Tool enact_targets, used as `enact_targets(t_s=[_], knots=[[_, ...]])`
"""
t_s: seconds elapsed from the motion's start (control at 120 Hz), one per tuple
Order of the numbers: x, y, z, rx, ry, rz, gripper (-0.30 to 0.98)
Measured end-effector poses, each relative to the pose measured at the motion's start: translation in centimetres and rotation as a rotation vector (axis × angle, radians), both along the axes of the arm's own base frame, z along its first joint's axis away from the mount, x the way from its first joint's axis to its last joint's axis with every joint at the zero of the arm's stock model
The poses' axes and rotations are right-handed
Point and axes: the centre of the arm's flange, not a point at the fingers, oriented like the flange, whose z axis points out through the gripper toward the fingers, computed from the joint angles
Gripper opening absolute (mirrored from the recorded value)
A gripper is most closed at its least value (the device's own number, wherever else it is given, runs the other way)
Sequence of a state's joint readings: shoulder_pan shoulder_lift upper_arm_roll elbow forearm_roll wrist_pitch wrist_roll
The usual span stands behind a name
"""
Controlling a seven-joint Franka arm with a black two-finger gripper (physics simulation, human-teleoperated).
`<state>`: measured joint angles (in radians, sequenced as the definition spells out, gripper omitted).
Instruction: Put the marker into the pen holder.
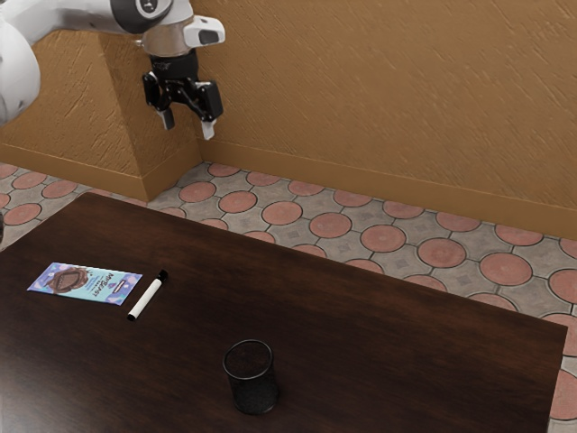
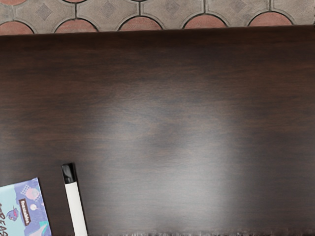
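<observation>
High above the table, at the exterior view's upper left, my gripper point(image 1: 187, 126) stands open, its two fingers apart with nothing between them. The marker point(image 1: 148, 296), white with black ends, lies flat on the table well below the hand; in the wrist view the marker point(image 2: 76, 206) has its black cap end and part of its white barrel in sight. The pen holder point(image 1: 252, 377), a dark round cup, stands upright on the table, apart from the marker.
A blue and purple chocolate packet point(image 1: 86, 282) lies flat close beside the marker; in the wrist view the packet point(image 2: 30, 209) is cut off by the frame. The dark wooden table point(image 1: 361, 325) ends before a tiled floor, with a brown wall behind.
</observation>
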<state>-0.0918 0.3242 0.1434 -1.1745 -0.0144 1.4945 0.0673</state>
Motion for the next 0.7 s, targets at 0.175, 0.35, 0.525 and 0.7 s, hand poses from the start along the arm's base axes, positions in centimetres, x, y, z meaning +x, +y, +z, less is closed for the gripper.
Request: enact_targets(t_s=[0.175, 0.35, 0.525, 0.7], knots=[[0.0, 0.0, -0.2, -0.001, 0.014, -0.029, 0.68], [2.2, -0.5, -3.9, 0.006, 0.025, -0.057, 0.68], [6.4, 3.6, -14.1, 0.037, 0.067, -0.02, 0.68], [8.5, 8.4, -23.0, 0.081, 0.1, 0.006, 0.68]])
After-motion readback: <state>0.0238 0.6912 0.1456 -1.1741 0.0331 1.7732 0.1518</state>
